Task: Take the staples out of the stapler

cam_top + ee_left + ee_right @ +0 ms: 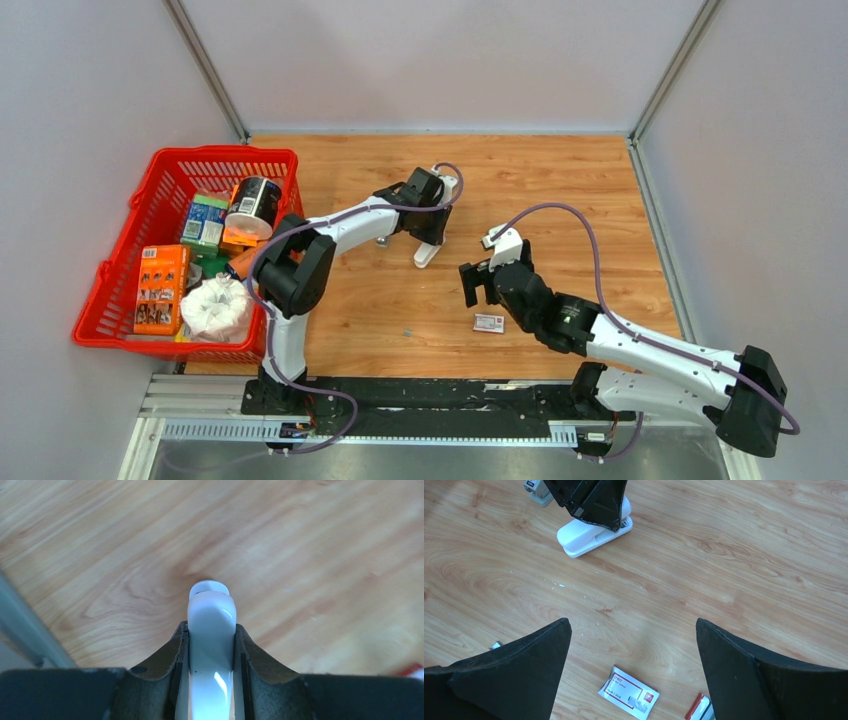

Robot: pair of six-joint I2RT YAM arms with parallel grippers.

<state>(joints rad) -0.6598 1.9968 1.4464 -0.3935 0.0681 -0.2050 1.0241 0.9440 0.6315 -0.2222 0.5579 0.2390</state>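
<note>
The stapler [427, 255] is plain white, basket [215, 165] bright red mesh, little box [489, 321] red-and-white, counter [560, 180] orangey wood grain.

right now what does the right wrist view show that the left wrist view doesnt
Only the right wrist view: the open right gripper, a red-and-white box lying flat, and the left gripper seen from outside, clamped on the stapler. Only the left wrist view: a close-up of the stapler's rounded white end pinched between its fingers. Both: the stapler and the wooden table.
</note>
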